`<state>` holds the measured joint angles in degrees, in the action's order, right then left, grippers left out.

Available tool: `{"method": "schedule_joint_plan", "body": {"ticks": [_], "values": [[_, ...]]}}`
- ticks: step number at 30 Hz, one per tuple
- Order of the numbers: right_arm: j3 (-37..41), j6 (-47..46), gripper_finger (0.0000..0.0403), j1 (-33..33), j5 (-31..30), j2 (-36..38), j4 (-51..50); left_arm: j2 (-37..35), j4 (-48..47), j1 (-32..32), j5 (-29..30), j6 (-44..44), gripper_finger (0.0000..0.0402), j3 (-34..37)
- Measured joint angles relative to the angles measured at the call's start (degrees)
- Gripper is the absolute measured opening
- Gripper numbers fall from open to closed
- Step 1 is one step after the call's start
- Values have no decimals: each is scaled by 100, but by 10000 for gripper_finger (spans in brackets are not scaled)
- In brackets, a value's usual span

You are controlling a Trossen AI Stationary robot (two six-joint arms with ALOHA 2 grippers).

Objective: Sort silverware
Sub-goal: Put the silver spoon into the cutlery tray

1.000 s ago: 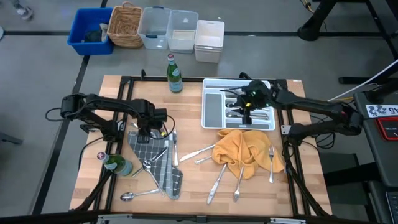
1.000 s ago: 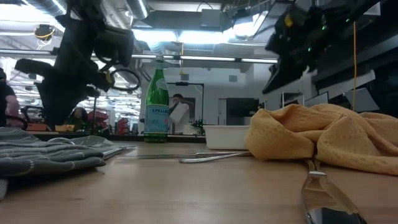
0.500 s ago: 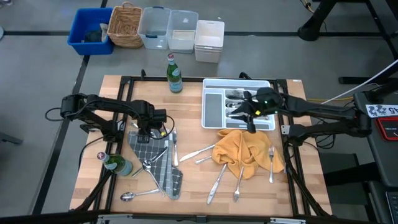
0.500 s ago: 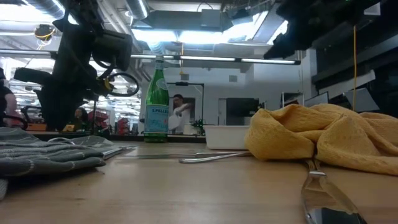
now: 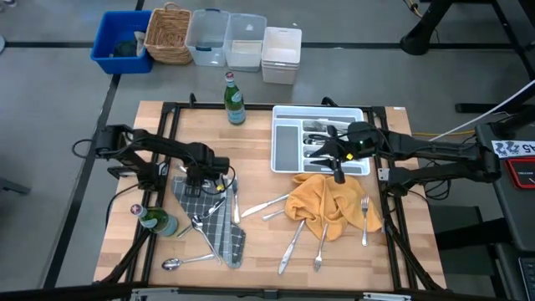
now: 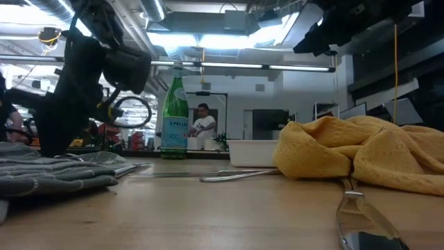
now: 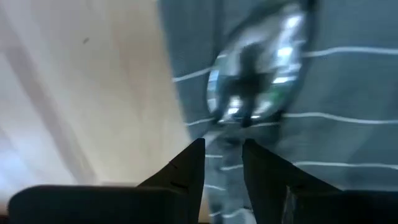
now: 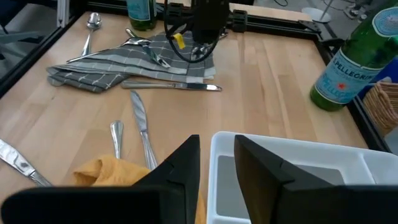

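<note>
Two bottles (image 5: 235, 99), two cloths. My left fingers (image 7: 222, 144) hang slightly parted and empty over a spoon (image 7: 255, 81) on the grey cloth (image 5: 219, 234) by the desk's left edge. My right fingers (image 8: 216, 140), parted and empty, hover at the tray (image 5: 277, 142) by the far edge. Some silverware (image 5: 322, 138) lies in the tray, and about six pieces lie around the yellow cloth (image 5: 330, 201).

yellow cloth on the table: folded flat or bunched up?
Bunched up. The yellow cloth lies in a crumpled heap; the low view shows raised folds, and a knife beside it.
</note>
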<state>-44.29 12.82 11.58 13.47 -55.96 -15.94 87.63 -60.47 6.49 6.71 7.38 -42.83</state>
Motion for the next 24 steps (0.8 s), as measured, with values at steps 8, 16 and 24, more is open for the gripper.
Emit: {"method": "schedule_joint_plan", "body": {"ticks": [8,16,24], "values": [[0,4,101,2,-225,0,-7,289,476,-3,188,-76,95,-3],[0,4,101,2,-254,0,-9,324,503,-1,169,-75,43,-15],[0,7,101,4,-254,0,-11,213,304,-1,160,-102,13,-1]]}}
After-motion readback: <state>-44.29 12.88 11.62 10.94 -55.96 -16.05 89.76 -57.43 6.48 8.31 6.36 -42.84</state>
